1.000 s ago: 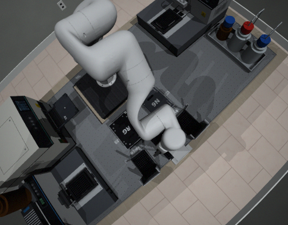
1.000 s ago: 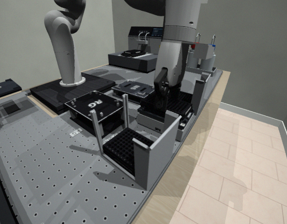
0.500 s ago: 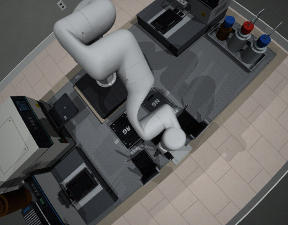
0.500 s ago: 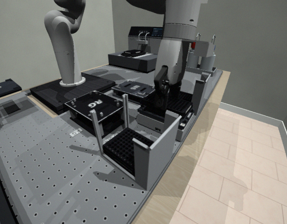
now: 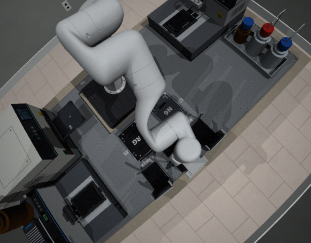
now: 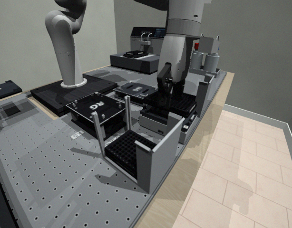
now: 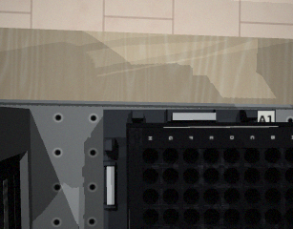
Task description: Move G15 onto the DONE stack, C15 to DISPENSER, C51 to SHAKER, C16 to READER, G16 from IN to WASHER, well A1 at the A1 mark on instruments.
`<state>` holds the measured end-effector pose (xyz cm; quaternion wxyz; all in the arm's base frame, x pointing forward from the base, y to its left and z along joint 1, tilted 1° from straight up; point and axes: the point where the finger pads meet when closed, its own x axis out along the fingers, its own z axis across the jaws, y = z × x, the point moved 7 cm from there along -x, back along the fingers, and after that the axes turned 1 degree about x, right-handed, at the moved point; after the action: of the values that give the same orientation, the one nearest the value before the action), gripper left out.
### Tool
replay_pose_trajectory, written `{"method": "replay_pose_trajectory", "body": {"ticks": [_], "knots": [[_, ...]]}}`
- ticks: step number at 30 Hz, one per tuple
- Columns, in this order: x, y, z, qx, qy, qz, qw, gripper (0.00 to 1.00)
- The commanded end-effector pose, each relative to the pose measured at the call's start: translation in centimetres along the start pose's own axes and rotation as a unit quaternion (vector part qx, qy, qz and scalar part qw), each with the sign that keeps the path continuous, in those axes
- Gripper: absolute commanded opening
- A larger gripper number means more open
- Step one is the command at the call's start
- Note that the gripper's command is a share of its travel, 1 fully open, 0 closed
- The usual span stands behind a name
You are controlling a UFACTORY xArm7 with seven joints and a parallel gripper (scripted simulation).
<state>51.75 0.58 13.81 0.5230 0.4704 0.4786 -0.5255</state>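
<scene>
A black well plate (image 7: 213, 176), taken as C16 from its place (no label is readable), lies on the low SHAKER housing (image 6: 160, 122) between the two stack racks. My gripper (image 6: 165, 98) reaches down over it and is shut on the plate across its width. The plate (image 6: 177, 103) sits level, at or just above the shaker top. In the wrist view a white A1 mark (image 7: 265, 116) shows at the plate's far right corner. In the overhead view the wrist (image 5: 187, 150) hides the fingers and most of the plate.
A walled stack rack (image 5: 157, 178) holding black plates stands close on one side, and a second rack (image 5: 206, 133) on the other. Nests RG (image 5: 135, 141) and N6 (image 5: 167, 110) lie behind. The reader's tray (image 5: 69, 117) holds no plate. Two instruments (image 5: 86, 200) (image 5: 179, 23) each hold a plate.
</scene>
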Motion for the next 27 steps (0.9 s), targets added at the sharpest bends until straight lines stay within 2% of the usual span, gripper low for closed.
{"method": "replay_pose_trajectory", "body": {"ticks": [1,18,27], "knots": [[-0.7,0.1,0.1,0.000,0.000,0.003,1.000,0.00],[-2.7,0.1,0.3,0.000,0.000,0.003,1.000,0.00],[-2.7,0.1,0.3,0.000,0.000,0.003,1.000,0.00]]}}
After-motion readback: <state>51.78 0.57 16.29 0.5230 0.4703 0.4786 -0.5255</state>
